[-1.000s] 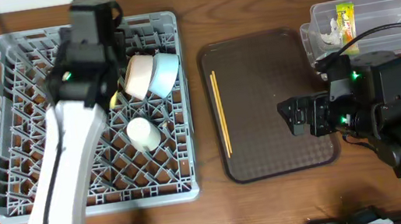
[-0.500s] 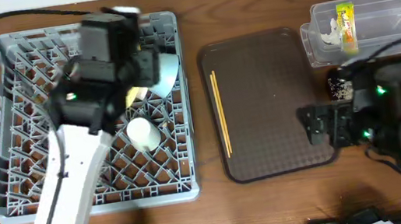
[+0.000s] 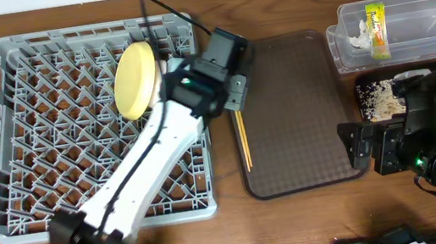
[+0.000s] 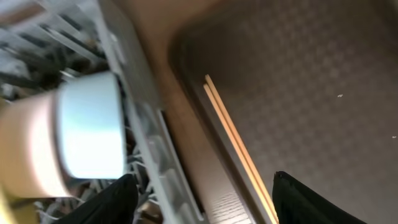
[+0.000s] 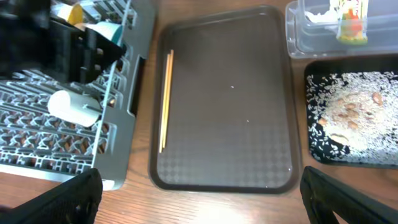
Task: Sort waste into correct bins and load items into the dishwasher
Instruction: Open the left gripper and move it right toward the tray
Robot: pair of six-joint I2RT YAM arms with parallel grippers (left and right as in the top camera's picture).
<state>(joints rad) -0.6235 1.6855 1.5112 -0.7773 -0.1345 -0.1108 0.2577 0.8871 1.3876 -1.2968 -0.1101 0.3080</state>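
The wooden chopsticks (image 3: 244, 140) lie along the left side of the brown tray (image 3: 293, 111). They also show in the left wrist view (image 4: 239, 146) and the right wrist view (image 5: 165, 99). My left gripper (image 3: 237, 100) hangs open and empty over the tray's left edge, at the chopsticks' far end. The grey dish rack (image 3: 30, 123) holds the upright yellow plate (image 3: 135, 80), the light-blue bowl (image 4: 90, 134), the white bowl (image 4: 28, 149) and the white cup (image 5: 73, 107). My right gripper (image 3: 361, 146) is open and empty by the tray's right edge.
The clear tub (image 3: 435, 23) at the back right holds the snack wrapper (image 3: 376, 29) and the tissue (image 3: 357, 32). The black tray (image 3: 365, 88) in front of it holds rice scraps (image 5: 351, 115). My left arm lies across the rack and hides the bowls and cup from overhead.
My left arm swung right from over the rack to the brown tray's left edge, uncovering the upright yellow plate. My right gripper drew back to the right and toward the front.
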